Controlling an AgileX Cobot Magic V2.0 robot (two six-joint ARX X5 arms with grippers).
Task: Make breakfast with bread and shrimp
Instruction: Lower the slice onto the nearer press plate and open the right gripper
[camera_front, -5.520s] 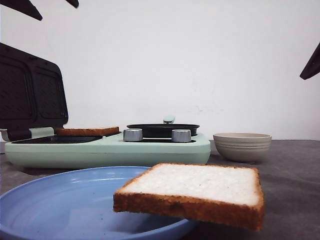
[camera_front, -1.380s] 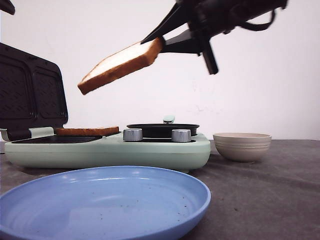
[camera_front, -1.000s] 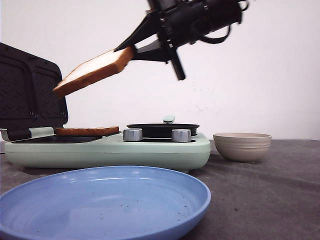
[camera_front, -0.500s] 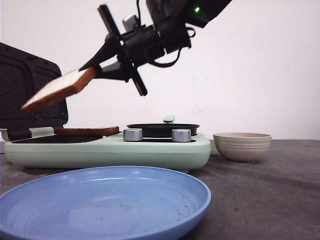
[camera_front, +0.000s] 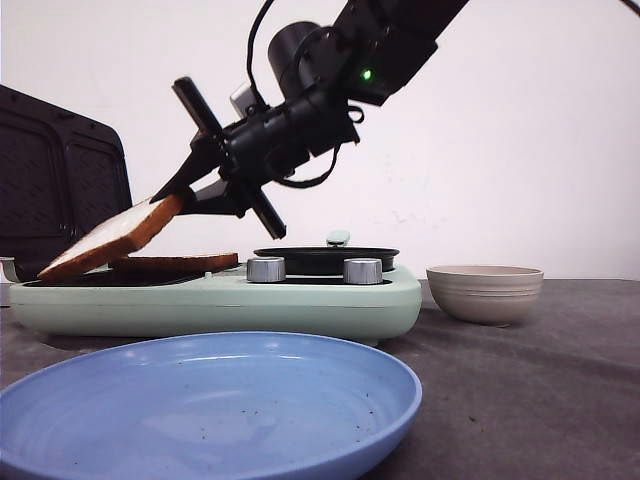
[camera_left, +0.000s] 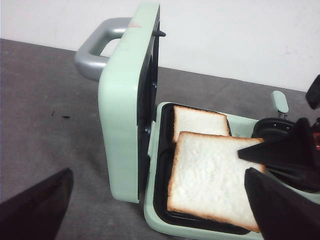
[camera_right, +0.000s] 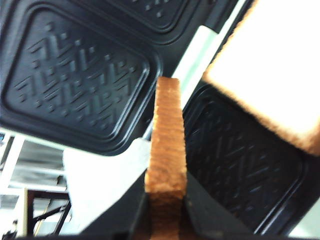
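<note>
While my right tool (camera_front: 183, 198) pinches one bread slice (camera_front: 110, 240) tilted over the sandwich maker (camera_front: 215, 295), I see no writing.

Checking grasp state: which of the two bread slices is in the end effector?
The tilted slice, pinched at its edge by the right end effector. The other slice lies flat in the sandwich maker.

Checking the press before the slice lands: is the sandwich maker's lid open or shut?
Open. The lid stands upright beside the dark plate, where one slice of bread lies flat under the held slice.
</note>
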